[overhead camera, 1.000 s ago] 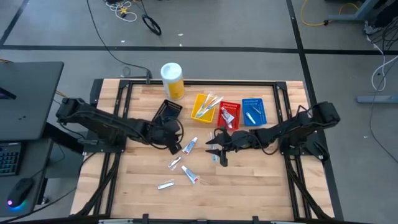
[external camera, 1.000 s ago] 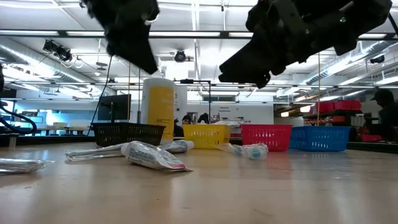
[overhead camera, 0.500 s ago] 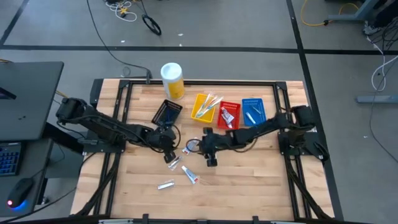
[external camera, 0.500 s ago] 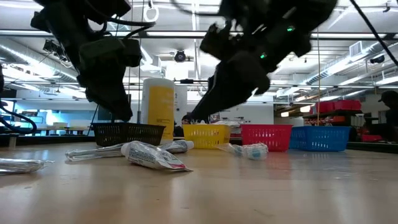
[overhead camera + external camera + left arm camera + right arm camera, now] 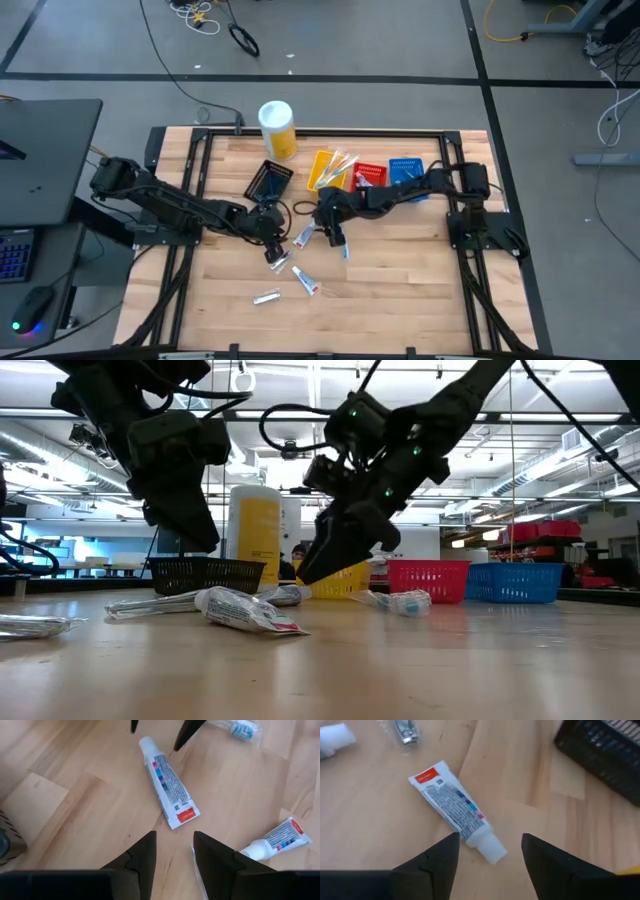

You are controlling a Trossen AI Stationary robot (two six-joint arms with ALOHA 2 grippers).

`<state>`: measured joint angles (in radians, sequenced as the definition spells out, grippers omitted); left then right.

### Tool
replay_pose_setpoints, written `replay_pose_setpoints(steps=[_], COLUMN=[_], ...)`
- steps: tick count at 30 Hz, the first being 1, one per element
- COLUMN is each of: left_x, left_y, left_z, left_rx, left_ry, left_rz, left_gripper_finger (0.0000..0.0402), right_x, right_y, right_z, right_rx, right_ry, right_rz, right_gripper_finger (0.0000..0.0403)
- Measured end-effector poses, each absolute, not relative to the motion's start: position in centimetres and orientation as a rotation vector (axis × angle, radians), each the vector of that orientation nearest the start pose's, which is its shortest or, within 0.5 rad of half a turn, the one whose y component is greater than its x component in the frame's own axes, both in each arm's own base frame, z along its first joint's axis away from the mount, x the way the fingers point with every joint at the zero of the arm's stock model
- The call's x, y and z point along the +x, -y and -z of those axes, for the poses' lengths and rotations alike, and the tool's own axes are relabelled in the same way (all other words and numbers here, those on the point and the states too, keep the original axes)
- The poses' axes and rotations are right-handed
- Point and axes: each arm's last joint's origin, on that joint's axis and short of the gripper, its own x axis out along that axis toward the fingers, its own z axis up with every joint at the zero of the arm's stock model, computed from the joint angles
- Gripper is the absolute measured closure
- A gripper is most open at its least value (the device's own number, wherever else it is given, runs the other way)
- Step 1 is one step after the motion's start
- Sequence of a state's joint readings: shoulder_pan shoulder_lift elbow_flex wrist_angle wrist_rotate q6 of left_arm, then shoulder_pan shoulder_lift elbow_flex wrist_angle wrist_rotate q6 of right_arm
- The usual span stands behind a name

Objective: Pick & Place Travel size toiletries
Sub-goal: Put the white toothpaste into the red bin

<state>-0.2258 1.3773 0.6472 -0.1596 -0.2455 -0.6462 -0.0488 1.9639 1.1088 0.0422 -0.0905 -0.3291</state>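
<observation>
A white toothpaste tube [image 5: 305,236] with blue and red marks lies flat on the wood between both grippers, also seen as the tube [image 5: 167,780] and the tube [image 5: 455,812]. My right gripper [image 5: 328,235] [image 5: 490,855] is open, low over the tube's cap end, touching nothing. My left gripper [image 5: 274,250] [image 5: 174,855] is open, just beyond the tube's crimped end. A second tube [image 5: 307,282] [image 5: 277,840], a clear-wrapped item [image 5: 278,262] and another wrapped item [image 5: 266,296] lie nearer the table's near edge. A blue-marked item [image 5: 345,250] lies beside my right gripper.
The tall yellow canister [image 5: 277,128] stands at the far edge. A black tray [image 5: 268,180] [image 5: 605,750], a yellow tray [image 5: 330,170], a red tray [image 5: 368,180] and a blue tray [image 5: 405,175] sit in a row behind the grippers. Bare wood lies toward the near edge.
My right gripper has swung toward the table's left and dropped, ending over the tube's cap end. My left gripper has moved a little toward the near edge and down in the first half second, then held still. No toiletry has moved.
</observation>
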Motion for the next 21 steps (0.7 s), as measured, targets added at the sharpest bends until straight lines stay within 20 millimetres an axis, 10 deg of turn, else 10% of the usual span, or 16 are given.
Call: replay_pose_setpoints(steps=[13, 21], left_x=[24.7, 24.7], left_y=[5.0, 4.9], left_z=[-16.9, -16.9], left_rx=[-0.392, -0.390], left_ry=[-0.819, -0.817], left_rz=[-0.292, -0.294], left_gripper_finger=[0.0264, 0.0264], right_x=[39.9, 39.9], right_y=[1.7, 0.9], right_z=[-10.5, -10.5], right_rx=[-0.229, -0.229], right_ry=[-0.797, -0.798], right_rz=[-0.238, -0.249], right_gripper_finger=[0.0181, 0.0250])
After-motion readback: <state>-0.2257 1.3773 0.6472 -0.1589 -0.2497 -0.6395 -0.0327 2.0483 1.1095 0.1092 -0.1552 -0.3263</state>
